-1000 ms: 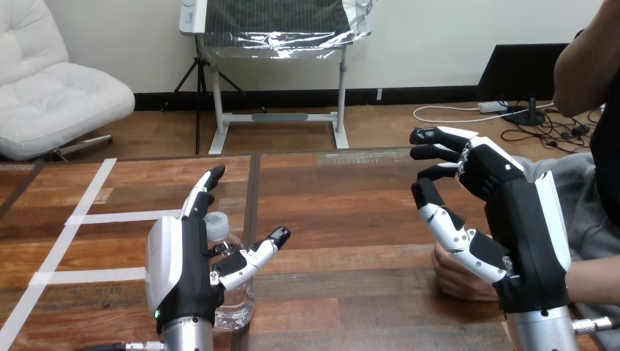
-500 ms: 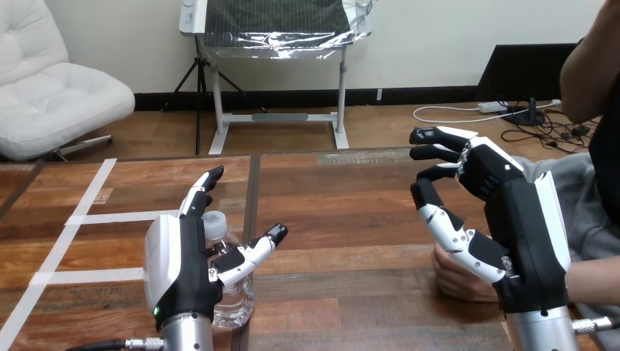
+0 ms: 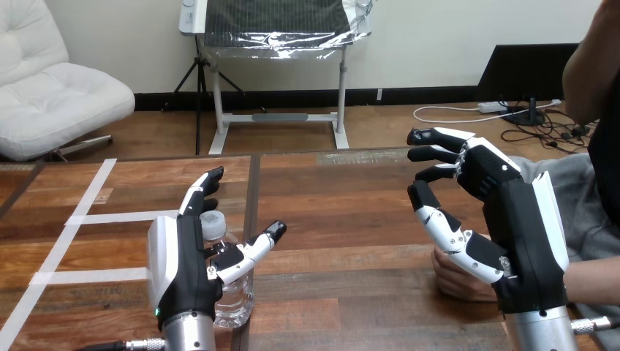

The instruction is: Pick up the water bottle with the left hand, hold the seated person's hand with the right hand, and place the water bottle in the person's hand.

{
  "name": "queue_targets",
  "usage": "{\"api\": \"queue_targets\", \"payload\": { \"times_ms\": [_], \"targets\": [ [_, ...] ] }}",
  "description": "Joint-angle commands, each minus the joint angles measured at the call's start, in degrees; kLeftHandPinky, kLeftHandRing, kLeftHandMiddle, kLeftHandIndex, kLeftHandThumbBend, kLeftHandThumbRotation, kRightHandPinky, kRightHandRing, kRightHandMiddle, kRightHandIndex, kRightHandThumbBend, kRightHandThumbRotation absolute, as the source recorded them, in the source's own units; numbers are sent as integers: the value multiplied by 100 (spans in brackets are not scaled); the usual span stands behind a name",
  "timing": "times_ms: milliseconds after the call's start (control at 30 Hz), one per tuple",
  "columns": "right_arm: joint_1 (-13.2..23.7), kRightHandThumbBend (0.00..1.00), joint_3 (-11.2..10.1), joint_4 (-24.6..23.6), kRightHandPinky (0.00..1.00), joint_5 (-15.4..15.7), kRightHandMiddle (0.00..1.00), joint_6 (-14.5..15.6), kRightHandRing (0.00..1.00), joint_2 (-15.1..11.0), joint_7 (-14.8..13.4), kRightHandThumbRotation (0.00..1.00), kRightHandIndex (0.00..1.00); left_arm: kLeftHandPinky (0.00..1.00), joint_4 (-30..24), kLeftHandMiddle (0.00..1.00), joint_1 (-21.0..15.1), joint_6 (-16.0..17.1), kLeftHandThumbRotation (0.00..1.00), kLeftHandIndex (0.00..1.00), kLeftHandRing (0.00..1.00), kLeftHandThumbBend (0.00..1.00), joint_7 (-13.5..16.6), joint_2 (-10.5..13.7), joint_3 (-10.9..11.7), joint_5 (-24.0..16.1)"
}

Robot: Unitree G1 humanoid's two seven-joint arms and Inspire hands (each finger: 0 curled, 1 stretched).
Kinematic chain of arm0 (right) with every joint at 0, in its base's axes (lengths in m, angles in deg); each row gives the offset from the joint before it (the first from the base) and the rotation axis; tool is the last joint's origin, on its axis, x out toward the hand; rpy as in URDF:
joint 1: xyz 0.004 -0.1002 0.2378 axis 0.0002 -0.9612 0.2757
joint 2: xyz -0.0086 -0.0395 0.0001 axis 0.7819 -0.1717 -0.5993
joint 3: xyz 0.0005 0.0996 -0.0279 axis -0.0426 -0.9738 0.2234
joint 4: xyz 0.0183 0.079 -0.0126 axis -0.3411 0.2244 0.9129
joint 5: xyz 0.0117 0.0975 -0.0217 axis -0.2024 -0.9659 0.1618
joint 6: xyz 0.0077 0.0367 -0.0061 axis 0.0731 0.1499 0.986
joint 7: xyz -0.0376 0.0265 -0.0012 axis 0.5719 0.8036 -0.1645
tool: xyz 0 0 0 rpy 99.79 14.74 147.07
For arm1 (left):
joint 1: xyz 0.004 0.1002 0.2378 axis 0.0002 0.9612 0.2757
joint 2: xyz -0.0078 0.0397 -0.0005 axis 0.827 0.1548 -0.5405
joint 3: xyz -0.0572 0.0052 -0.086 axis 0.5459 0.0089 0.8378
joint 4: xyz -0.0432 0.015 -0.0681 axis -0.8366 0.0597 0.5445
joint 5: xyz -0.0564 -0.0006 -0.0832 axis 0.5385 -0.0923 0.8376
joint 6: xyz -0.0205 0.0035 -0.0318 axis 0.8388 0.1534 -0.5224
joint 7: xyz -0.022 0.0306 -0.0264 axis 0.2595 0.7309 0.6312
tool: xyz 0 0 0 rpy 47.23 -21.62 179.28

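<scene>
The water bottle (image 3: 234, 298) stands upright on the near left part of the wooden table (image 3: 343, 219), its pale cap (image 3: 213, 220) showing just past my left hand (image 3: 179, 267). By my reading it has not left the tabletop, so the pick-up is not yet done, and everything after it is left too: taking the person's hand, then the handover.

My left hand sits right against the bottle's left side. Its fingers (image 3: 202, 191) are stretched out straight toward the far edge, and the thumb (image 3: 252, 251) is spread out to the right across the front of the bottle. Nothing is wrapped round the bottle, so the hand is spread wide and grips nothing. I cannot tell whether the palm actually touches the plastic or stands just beside it.

Over on the right, my right hand (image 3: 512, 219) is raised above the table, fingers loosely bent and thumb apart from them, with nothing between them. The person's hand (image 3: 457, 276) rests on the table at the near right, under and a little left of my right hand. The two look apart, and I see no finger of mine curled round it.

My judgement: the fingers must close round the bottle first.
</scene>
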Motion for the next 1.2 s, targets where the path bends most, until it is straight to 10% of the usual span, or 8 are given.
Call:
{"api": "queue_targets", "payload": {
  "times_ms": [0,1167],
  "targets": [
    [345,42,4,-193,56,2,75,-59,69,-78,8,18,69,73,132,84,-12,-22,25,83,80,80,-63,-53,45,181],
    [377,42,13,-234,56,8,74,23,68,-64,2,19,69,74,345,86,60,251,28,87,82,78,-388,-187,238,1191]
  ]
}}
